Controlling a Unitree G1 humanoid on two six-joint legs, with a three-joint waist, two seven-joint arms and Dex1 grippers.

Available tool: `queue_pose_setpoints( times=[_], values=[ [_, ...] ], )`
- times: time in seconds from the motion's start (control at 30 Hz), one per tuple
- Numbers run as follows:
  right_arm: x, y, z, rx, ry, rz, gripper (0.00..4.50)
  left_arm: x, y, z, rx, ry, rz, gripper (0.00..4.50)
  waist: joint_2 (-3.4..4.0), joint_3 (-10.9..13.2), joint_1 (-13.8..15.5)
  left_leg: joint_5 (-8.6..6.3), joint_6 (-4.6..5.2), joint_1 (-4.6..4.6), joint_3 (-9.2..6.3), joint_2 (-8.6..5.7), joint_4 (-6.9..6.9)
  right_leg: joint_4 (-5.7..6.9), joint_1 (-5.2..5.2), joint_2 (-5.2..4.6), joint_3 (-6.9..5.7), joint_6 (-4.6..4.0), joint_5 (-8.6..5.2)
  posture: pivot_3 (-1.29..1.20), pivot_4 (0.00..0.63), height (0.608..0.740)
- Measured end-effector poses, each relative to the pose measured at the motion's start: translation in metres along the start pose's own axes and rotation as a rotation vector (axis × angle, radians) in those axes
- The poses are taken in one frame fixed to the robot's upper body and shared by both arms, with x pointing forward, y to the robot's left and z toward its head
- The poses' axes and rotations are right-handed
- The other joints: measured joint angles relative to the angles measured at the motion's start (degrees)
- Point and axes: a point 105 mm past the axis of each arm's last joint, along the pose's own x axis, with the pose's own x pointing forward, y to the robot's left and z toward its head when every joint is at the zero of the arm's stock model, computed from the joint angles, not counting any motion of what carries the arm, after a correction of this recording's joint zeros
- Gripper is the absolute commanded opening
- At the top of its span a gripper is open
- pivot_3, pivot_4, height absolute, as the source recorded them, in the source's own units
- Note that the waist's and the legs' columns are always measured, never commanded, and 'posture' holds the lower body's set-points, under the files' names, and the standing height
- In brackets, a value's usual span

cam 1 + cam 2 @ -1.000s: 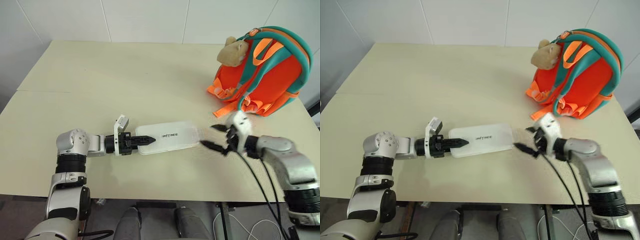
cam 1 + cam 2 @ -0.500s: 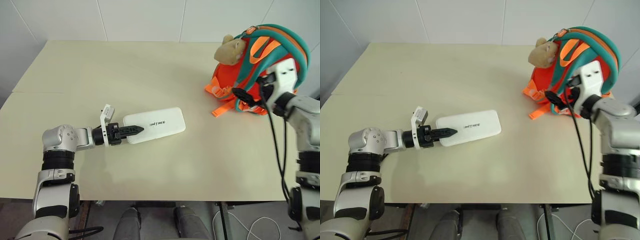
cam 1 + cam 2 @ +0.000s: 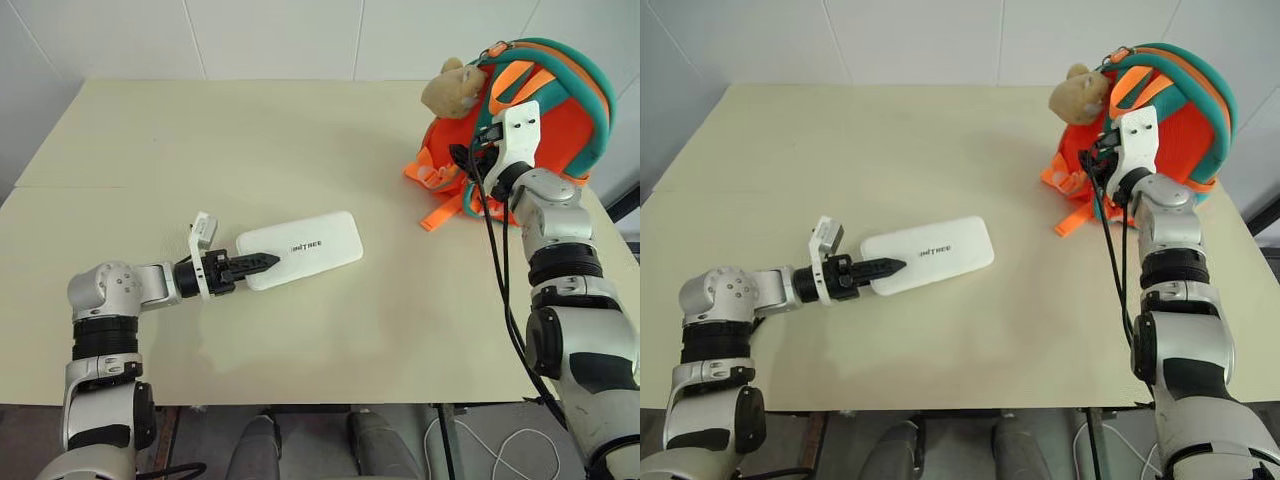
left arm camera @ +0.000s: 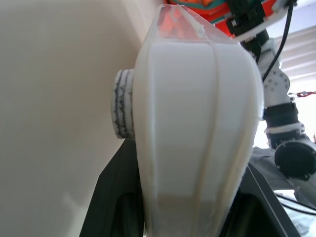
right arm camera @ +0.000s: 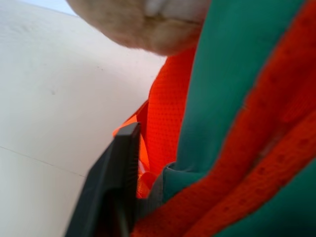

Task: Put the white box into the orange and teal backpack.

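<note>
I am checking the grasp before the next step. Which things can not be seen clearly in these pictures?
- Backpack opening: in the head views the orange and teal backpack shows its strap side, so the opening stays hidden.
- Right tool: whether it grips a teal strap; fabric covers one finger in the right wrist view.

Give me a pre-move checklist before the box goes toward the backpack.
1. Left tool gripping the white box: ok, clamped on its near end.
2. Box free of the table: cannot tell.
3. Right tool at the orange and teal backpack: ok, a finger sits against a teal strap.
4. Strap actually gripped: cannot tell.
5. Backpack opening exposed: not ok, none visible.
6. Path from box to backpack clear: ok, bare tabletop between.
</note>
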Motion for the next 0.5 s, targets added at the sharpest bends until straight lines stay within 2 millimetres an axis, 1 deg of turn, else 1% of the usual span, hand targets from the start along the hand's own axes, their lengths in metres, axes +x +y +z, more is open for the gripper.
queue_pose_setpoints(
  times=[0.07,0.13,0.17,0.2,0.27,0.33,0.37,0.43,0.5],
  values=[
    [-0.003,0.009,0.008,0.027,-0.065,0.079,0.55,-0.006,0.002,0.004,-0.014,-0.030,0.022,1.27,0.00,0.00,-0.20,0.01,0.01,0.03,-0.01,0.02,0.00,0.07,0.00,0.04,0.00,0.00,0.00,0.00,0.150,0.740],
    [-0.010,0.031,0.024,0.057,-0.177,0.221,0.18,-0.011,0.004,0.010,-0.013,-0.065,0.049,1.27,0.00,0.00,-0.32,0.03,-0.03,0.04,-0.03,0.07,-0.02,0.12,0.00,0.08,-0.02,0.00,0.00,0.00,0.150,0.740],
    [-0.014,0.041,0.031,0.075,-0.210,0.292,0.11,-0.012,0.004,0.012,-0.007,-0.078,0.061,1.27,0.01,0.00,-0.38,0.04,-0.05,0.05,-0.03,0.08,-0.01,0.15,-0.01,0.08,-0.02,0.00,0.00,0.00,0.150,0.740],
    [-0.018,0.049,0.035,0.094,-0.218,0.345,0.10,-0.012,0.005,0.014,-0.001,-0.086,0.067,1.27,0.01,0.01,-0.34,0.06,-0.08,0.05,-0.03,0.08,-0.01,0.17,-0.01,0.08,-0.02,0.00,0.00,0.00,0.150,0.740],
    [-0.035,0.079,0.050,0.159,-0.204,0.543,0.10,-0.019,0.006,0.023,0.040,-0.132,0.095,1.27,0.02,0.01,-0.30,0.08,-0.12,0.04,-0.07,0.13,-0.01,0.22,-0.05,0.11,-0.03,0.00,0.00,0.00,0.150,0.740],
    [-0.057,0.108,0.058,0.216,-0.160,0.723,0.10,-0.032,0.007,0.034,0.093,-0.178,0.137,1.27,0.03,0.01,-0.35,0.11,-0.17,0.05,-0.10,0.22,-0.09,0.22,-0.11,0.18,-0.04,0.00,-0.01,0.00,0.150,0.740],
    [-0.072,0.126,0.065,0.248,-0.141,0.836,0.10,-0.040,0.006,0.040,0.125,-0.205,0.152,1.27,0.03,0.02,-0.35,0.11,-0.18,0.05,-0.10,0.25,-0.14,0.23,-0.14,0.20,-0.05,-0.04,-0.02,0.00,0.150,0.740],
    [-0.091,0.147,0.074,0.286,-0.117,0.971,0.10,-0.047,0.002,0.048,0.164,-0.236,0.151,1.27,0.03,0.02,-0.08,0.11,-0.18,0.06,-0.10,0.24,-0.15,0.23,-0.14,0.18,-0.06,-0.08,-0.05,0.00,0.150,0.740],
    [-0.108,0.163,0.081,0.323,-0.094,1.075,0.10,-0.053,0.000,0.050,0.200,-0.250,0.150,1.27,0.03,0.02,0.22,0.11,-0.18,0.03,-0.11,0.21,-0.13,0.19,-0.13,0.14,-0.07,-0.09,-0.05,0.00,0.150,0.740]
  ],
)
